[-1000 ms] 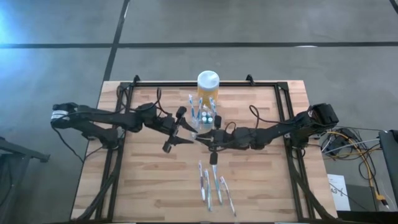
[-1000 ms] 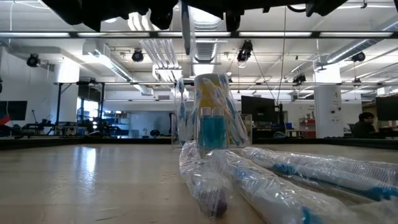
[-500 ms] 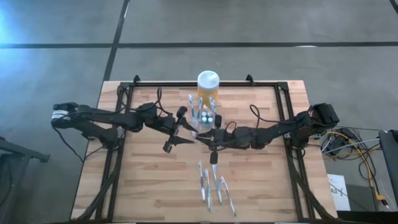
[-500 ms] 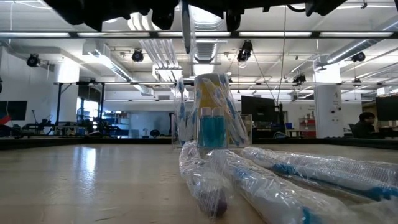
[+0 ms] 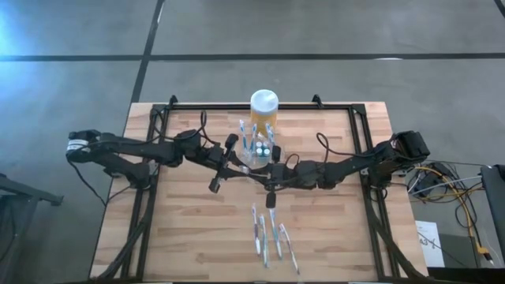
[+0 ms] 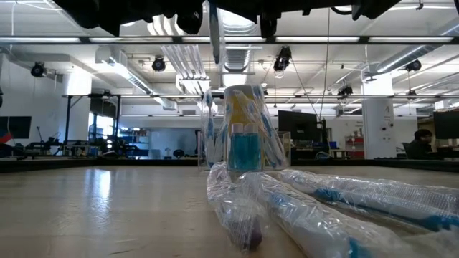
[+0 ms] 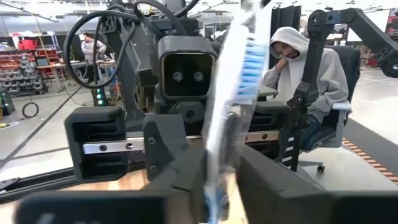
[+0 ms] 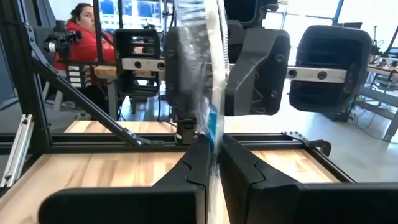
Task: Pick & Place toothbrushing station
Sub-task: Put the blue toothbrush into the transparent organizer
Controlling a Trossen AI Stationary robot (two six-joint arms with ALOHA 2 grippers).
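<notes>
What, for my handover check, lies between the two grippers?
A wrapped toothbrush, held by the right gripper and standing just in front of the left gripper. Both wrist views show it.

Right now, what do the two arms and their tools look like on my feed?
Both arms are dark, slim and jointed, with black cables looping along them. The left arm has a white band near its base; the right arm ends in a bulky black base. Each tool, left tool and right tool, has blocky black fingers on a silver rail with screws.
</notes>
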